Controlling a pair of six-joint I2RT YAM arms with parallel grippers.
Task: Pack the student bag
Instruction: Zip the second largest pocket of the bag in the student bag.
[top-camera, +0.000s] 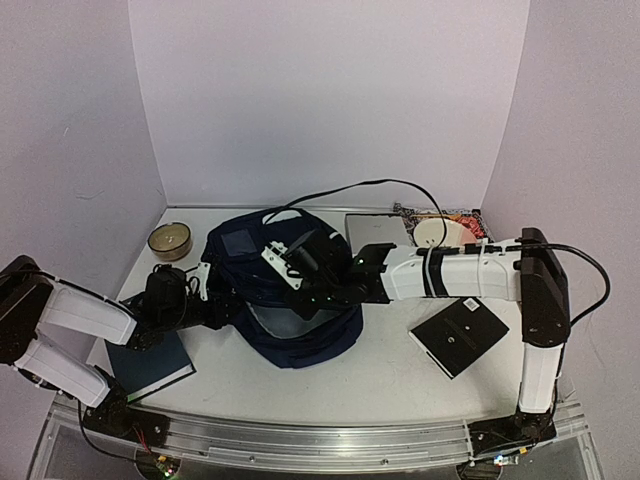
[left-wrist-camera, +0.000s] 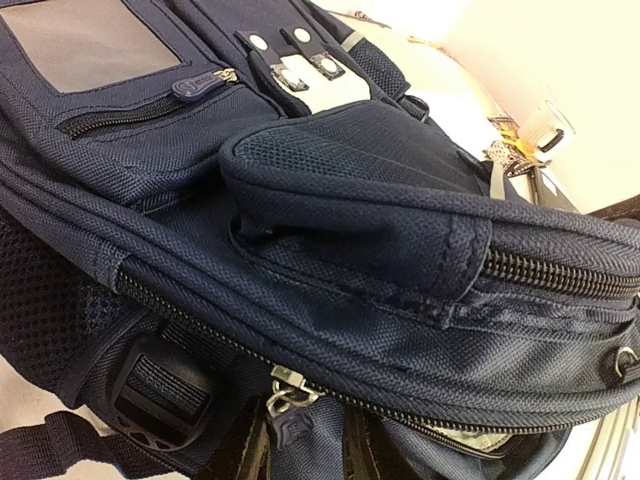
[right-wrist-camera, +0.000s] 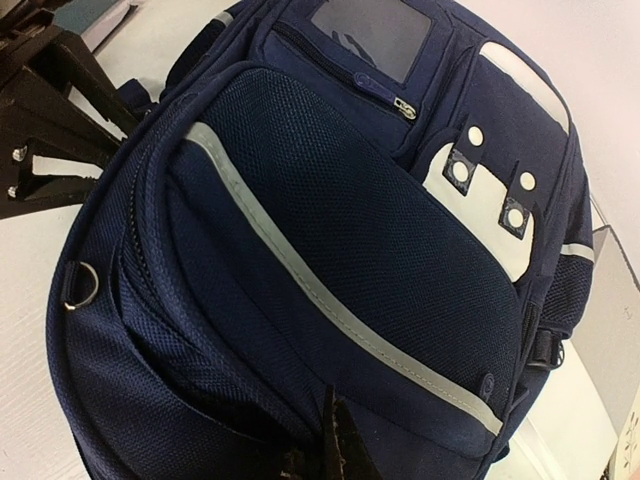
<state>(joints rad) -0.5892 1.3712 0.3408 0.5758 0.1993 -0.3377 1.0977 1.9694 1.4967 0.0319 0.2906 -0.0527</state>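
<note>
The student bag (top-camera: 290, 300) is a navy backpack lying in the middle of the table, with its grey lining showing at the mouth on the near side. My left gripper (top-camera: 205, 292) is at its left side. In the left wrist view the fingers (left-wrist-camera: 249, 455) stand a little apart at the main zip, with the metal slider and navy pull tab (left-wrist-camera: 288, 425) loose between them. My right gripper (top-camera: 296, 268) reaches across from the right onto the top of the student bag (right-wrist-camera: 330, 250). Its fingertips (right-wrist-camera: 337, 440) are pressed together on a fold of the fabric.
A dark hardcover book (top-camera: 152, 366) lies under the left arm near the front edge. A round bowl (top-camera: 170, 240) stands at the back left. Behind the bag lie a grey slab (top-camera: 378, 232) and a white bowl (top-camera: 437, 232). A black square notebook (top-camera: 458, 337) lies at the right.
</note>
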